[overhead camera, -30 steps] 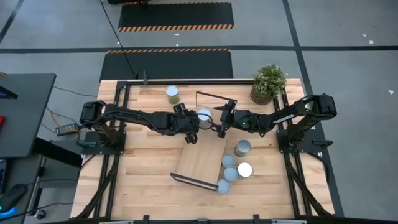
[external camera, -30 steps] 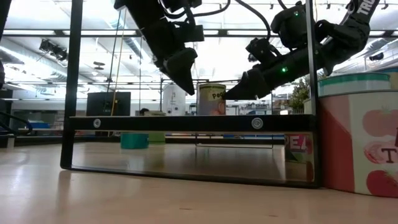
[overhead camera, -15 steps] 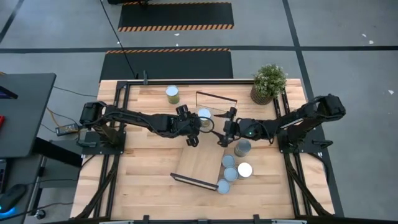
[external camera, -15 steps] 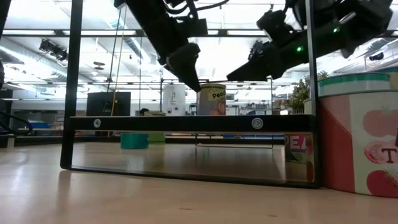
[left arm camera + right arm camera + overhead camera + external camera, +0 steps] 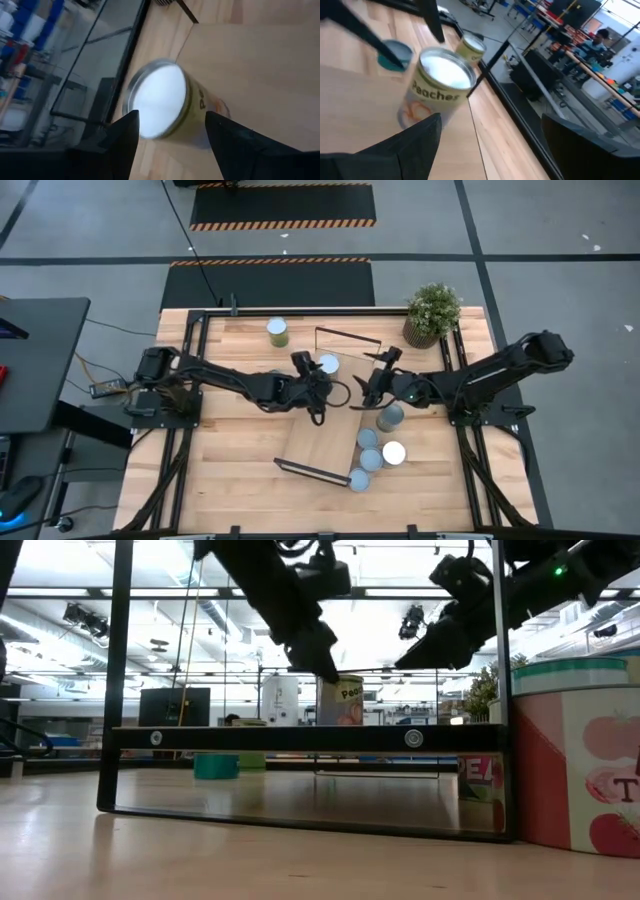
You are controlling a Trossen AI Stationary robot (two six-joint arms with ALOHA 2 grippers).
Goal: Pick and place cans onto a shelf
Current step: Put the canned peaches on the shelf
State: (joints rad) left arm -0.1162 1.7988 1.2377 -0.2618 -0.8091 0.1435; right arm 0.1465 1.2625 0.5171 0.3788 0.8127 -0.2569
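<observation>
While one peach can [image 5: 328, 364] stands upright on the far end of the shelf [image 5: 322, 435], your left gripper [image 5: 318, 380] hovers just on its near side, fingers [image 5: 122, 137] only partly open and holding nothing. Seen from that wrist, the can's pale lid shows between the two fingers, not touched. Your right gripper [image 5: 371, 390] hangs over the shelf's right edge, near the same can, spread wide and empty. Five more cans [image 5: 378, 442] sit clustered on the table beside the shelf's right side, and another can [image 5: 277, 332] stands alone at the far left of the table. You'll find the potted plant [image 5: 432, 313] at the table's far right corner.
</observation>
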